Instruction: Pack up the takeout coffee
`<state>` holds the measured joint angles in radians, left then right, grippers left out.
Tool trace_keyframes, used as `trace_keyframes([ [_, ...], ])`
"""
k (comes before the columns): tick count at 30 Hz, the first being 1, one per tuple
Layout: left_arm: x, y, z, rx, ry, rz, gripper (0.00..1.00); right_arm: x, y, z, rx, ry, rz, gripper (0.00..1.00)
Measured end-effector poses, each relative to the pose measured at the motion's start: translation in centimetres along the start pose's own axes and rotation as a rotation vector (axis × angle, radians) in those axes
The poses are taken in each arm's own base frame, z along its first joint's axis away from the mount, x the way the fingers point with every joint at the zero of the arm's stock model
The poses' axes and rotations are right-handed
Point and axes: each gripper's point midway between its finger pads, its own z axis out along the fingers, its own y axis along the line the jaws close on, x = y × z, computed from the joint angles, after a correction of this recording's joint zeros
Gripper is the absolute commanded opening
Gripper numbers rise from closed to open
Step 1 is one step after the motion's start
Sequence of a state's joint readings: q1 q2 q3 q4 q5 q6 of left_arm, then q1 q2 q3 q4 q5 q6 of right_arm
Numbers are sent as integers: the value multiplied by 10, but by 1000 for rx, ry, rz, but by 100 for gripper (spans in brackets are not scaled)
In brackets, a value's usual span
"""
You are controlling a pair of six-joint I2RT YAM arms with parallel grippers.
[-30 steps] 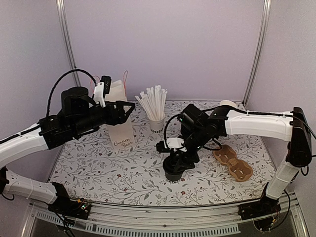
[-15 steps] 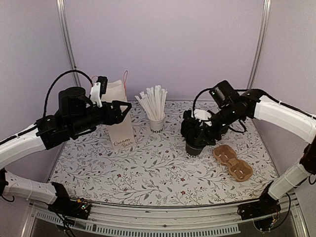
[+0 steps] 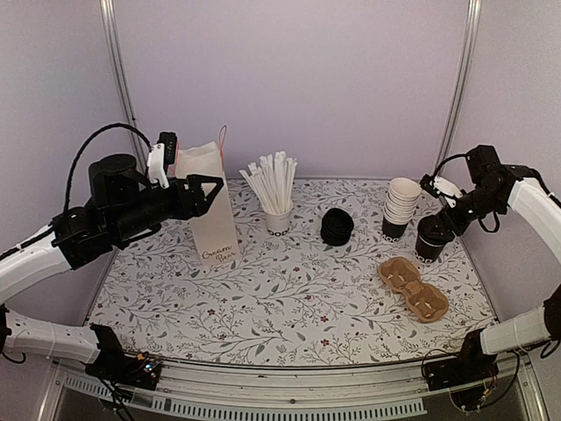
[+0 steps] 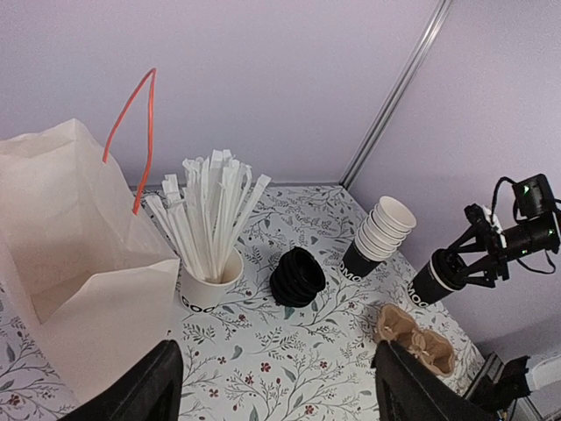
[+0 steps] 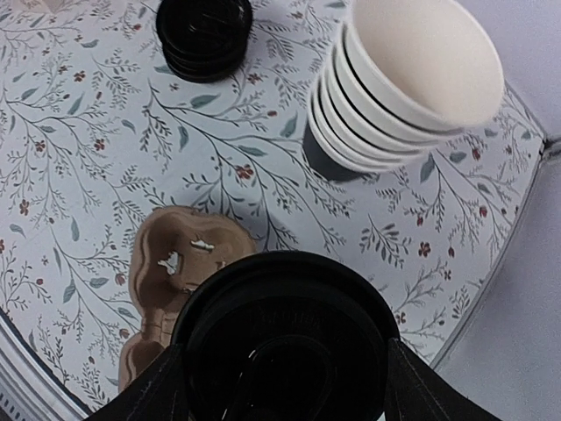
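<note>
Swung from mid-table to the far right, the right tool (image 3: 443,223) grips the takeout coffee (image 3: 429,242); left tool (image 3: 207,188) gapes.

The takeout coffee (image 5: 285,338) shows only its lid to the right wrist camera, cropped at the bottom and hiding part of the cardboard carrier (image 5: 175,254). The paper bag (image 4: 79,263) runs off-frame left.

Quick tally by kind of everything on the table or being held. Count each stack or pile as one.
Paper bag: 1
Cup of straws: 1
Stack of black lids: 1
Stack of lidless cups: 1
Lidded coffee cup: 1
Cardboard carrier pile: 1
Total: 6
</note>
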<state>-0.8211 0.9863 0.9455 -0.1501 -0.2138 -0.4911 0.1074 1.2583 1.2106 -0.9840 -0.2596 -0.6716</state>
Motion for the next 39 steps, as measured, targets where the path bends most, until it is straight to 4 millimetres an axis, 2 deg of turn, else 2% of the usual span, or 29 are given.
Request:
trace_keyframes([
  [5,10,5,0,-13,21,-6,77,52,-47,-5,110,82,175,63],
  [8,12,7,0,-20,27,-4,77,67,-71,-12,172,86,233,64],
  [11,14,10,0,-35,41,-1,75,77,-89,-8,194,93,274,65],
  [14,13,18,-3,-82,64,4,75,85,-99,11,173,109,301,65],
  [19,-15,26,-14,-156,41,6,76,98,-94,42,105,123,342,68],
  [26,-51,41,-41,-221,-23,15,79,94,-95,48,99,85,356,87],
  [30,-64,48,-48,-248,-32,25,80,92,-96,48,102,78,362,91],
  [35,-66,62,-41,-286,7,38,79,83,-94,33,116,47,364,93],
  [39,-66,83,-28,-333,67,26,71,64,-93,11,130,-20,350,92],
])
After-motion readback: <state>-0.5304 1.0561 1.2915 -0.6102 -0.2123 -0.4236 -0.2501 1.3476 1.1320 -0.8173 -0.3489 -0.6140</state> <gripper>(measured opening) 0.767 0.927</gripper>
